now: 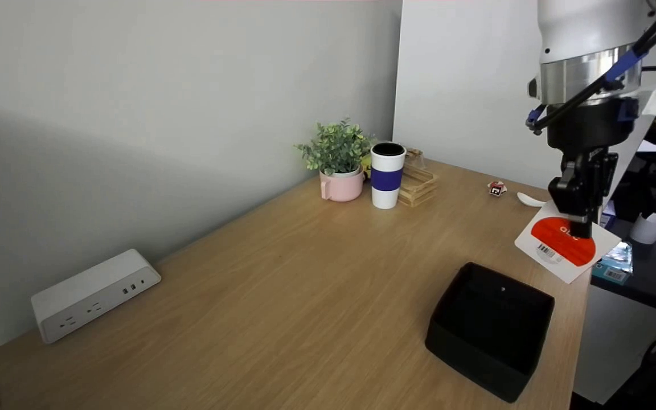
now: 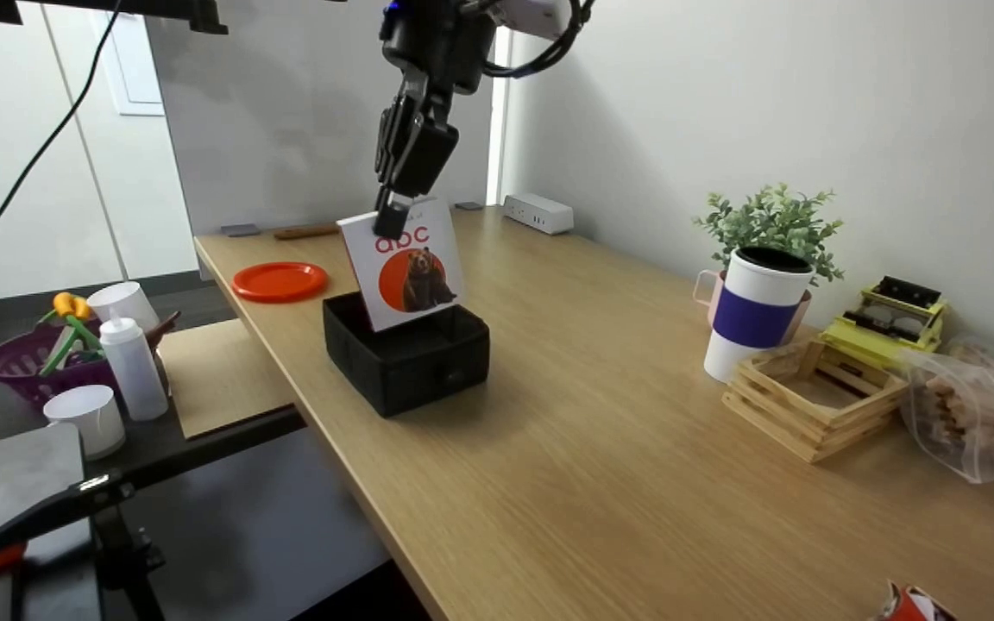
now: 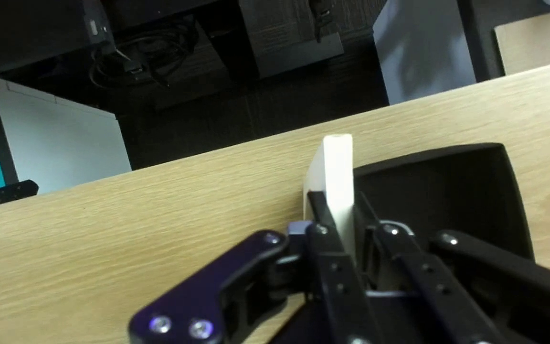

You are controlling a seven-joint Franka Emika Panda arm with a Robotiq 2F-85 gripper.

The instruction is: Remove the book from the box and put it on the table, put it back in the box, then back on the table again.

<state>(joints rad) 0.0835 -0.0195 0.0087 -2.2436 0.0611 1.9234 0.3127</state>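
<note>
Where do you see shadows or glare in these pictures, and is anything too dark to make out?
In an exterior view, a soft-edged shadow crosses the wall, and the inside of the box is nearly black; in the wrist view, small bright glints show on screws of the gripper, and much beyond the table is too dark to make out.

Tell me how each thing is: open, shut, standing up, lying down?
Book, closed, tilted, up in the air
Gripper, shut on the book
Black box, open on top
Wooden crate, open on top
Tall cup, standing up
Plant, upright in a pink mug
Red plate, lying flat
Squeeze bottle, standing up
</note>
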